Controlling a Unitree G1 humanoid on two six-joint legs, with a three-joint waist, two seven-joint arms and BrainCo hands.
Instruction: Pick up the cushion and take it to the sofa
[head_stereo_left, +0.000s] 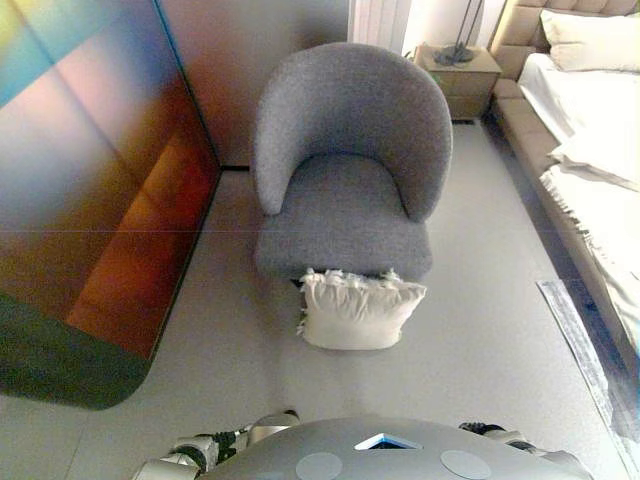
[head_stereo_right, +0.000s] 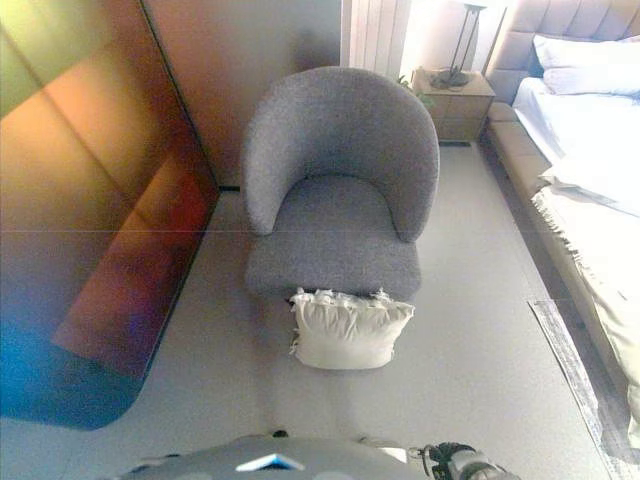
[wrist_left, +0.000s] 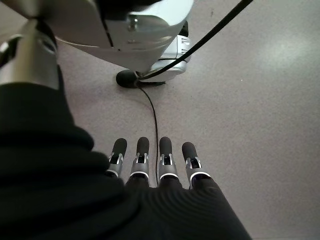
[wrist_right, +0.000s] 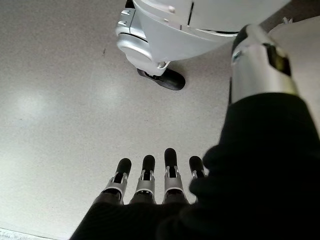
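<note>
Leaning upright against the front of the grey armchair (head_stereo_left: 345, 170), the white cushion (head_stereo_left: 358, 312) stands on the floor (head_stereo_left: 470, 350), frilled top edge touching the seat front. Left eye view: reddish glossy panel (head_stereo_left: 90, 190) to the robot's left, bed (head_stereo_left: 590, 150) with white bedding along the right, nightstand (head_stereo_left: 462, 75) with a lamp base behind the armchair. Neither robot hand near the cushion.

Right eye view: same scene, cushion (head_stereo_right: 347, 330) centred below the armchair (head_stereo_right: 335, 170), bed (head_stereo_right: 590, 140) at right, pillow (head_stereo_right: 590, 50) at its head.

Left wrist view: left robot hand (wrist_left: 155, 165) hangs over bare floor (wrist_left: 260, 100), fingers (wrist_left: 166, 152) straight and side by side, holding nothing.

Right wrist view: right robot hand (wrist_right: 155, 175) likewise over bare floor (wrist_right: 55, 90), fingers (wrist_right: 148, 170) straight, nothing in it. A pale fringed corner, likely the cushion (wrist_right: 300, 35), shows at the view's edge, well apart from the hand.
</note>
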